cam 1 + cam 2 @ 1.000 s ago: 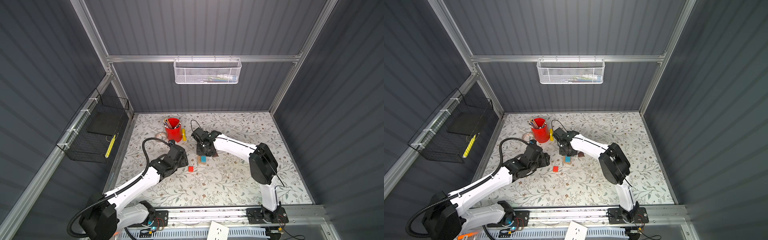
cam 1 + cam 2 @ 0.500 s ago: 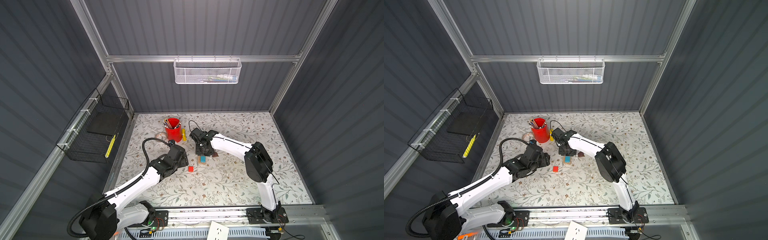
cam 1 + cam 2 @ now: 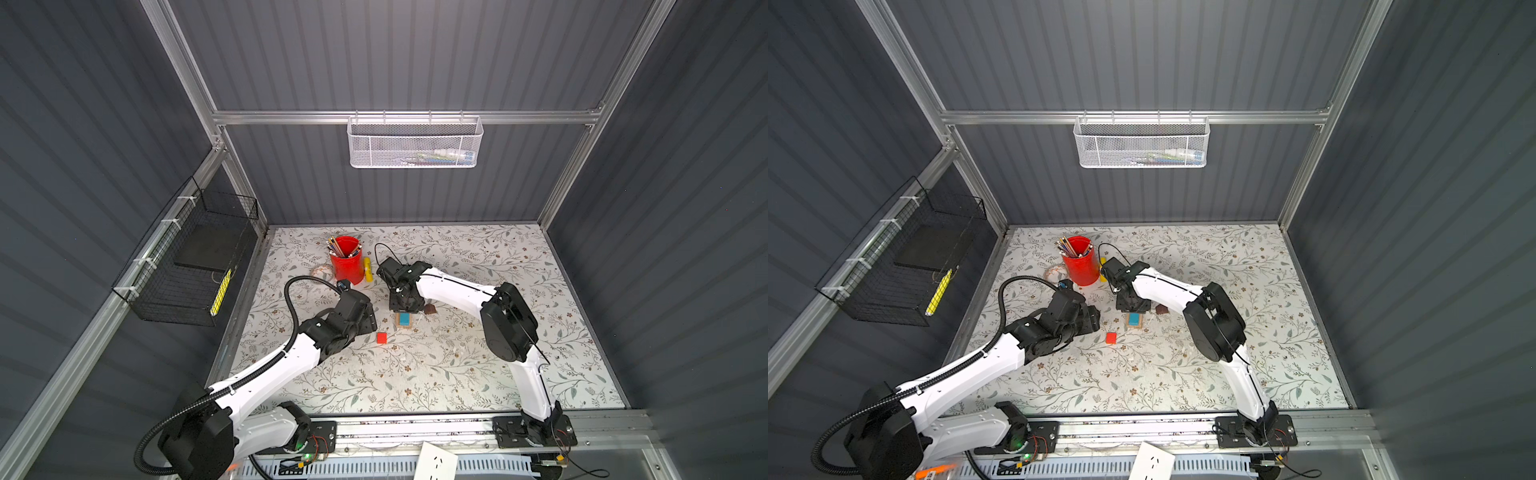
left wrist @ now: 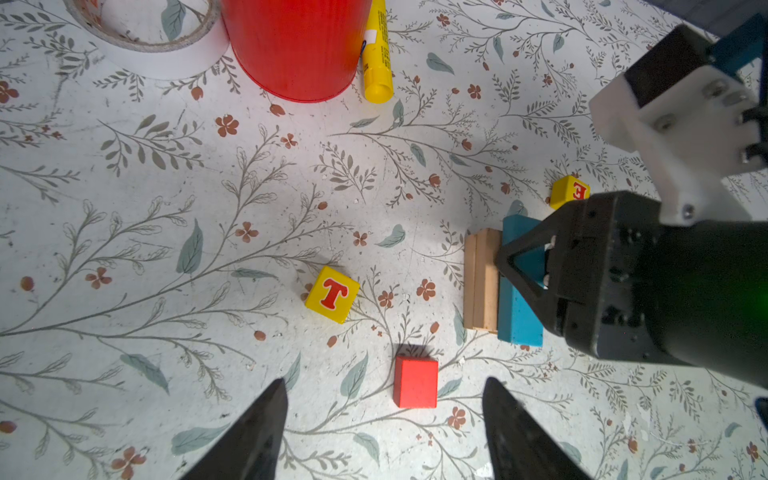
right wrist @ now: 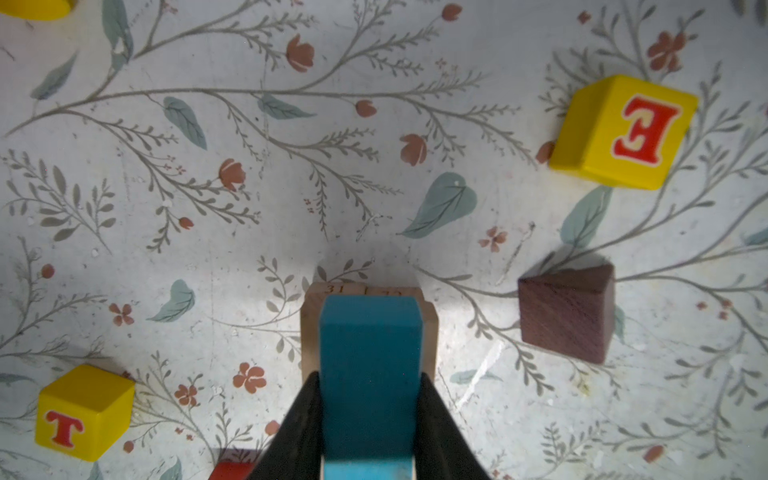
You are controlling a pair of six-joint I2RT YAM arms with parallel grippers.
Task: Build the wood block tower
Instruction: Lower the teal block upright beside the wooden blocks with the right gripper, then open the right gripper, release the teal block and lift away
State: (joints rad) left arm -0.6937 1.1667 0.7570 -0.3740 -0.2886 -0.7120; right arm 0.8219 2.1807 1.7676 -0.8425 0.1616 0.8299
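Floral bench [image 3: 478, 374] inside grey panelled walls [image 3: 415, 62]. Near the bench's middle, the right gripper [image 5: 369, 386] is closed on the blue plank [image 5: 370, 332], held over the tan planks [image 4: 482, 278]; contact between them cannot be confirmed. Empty and wide open, the left gripper [image 4: 385, 382] sits near the red cube [image 4: 415, 382]. Step in hand, by appearance: placing the blue plank. Next move calls for squaring it on the tan planks, releasing without drag, then fetching the red cube.
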